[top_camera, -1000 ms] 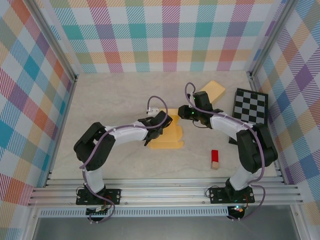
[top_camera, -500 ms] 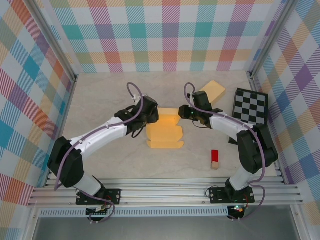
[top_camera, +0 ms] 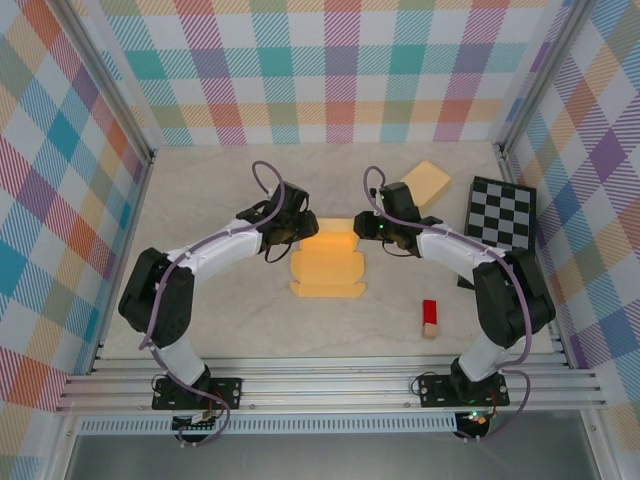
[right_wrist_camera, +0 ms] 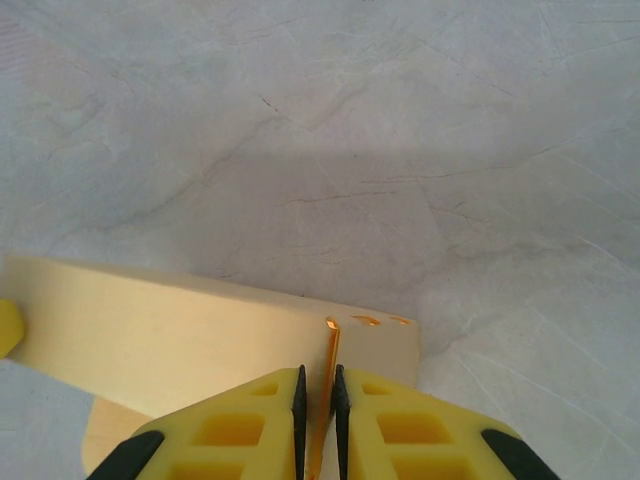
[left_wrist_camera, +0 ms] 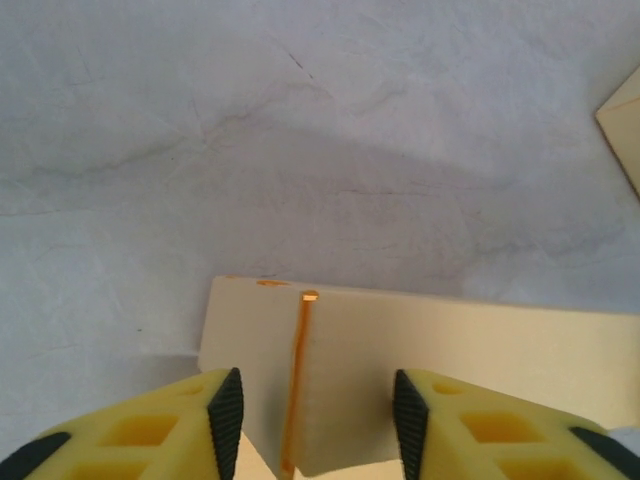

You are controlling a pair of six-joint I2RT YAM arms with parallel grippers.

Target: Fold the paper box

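Note:
The yellow paper box (top_camera: 327, 270) lies partly folded mid-table, its back wall raised. At the wall's right end my right gripper (top_camera: 362, 228) is shut on the upright edge; the right wrist view shows that gripper (right_wrist_camera: 318, 412) pinching the thin orange-edged wall (right_wrist_camera: 200, 340). My left gripper (top_camera: 300, 232) is at the wall's left end. Seen from the left wrist, this gripper (left_wrist_camera: 318, 420) is open, its pads astride the corner fold of the box (left_wrist_camera: 450, 345) without touching it.
A second yellow cardboard piece (top_camera: 425, 182) lies at the back right, its corner also in the left wrist view (left_wrist_camera: 625, 130). A black-and-white checkerboard (top_camera: 502, 212) sits by the right wall. A small red and tan block (top_camera: 430, 318) lies front right.
My left arm rose and turned at the back wall's left end, and its jaws have narrowed. The right gripper has kept its grip in place.

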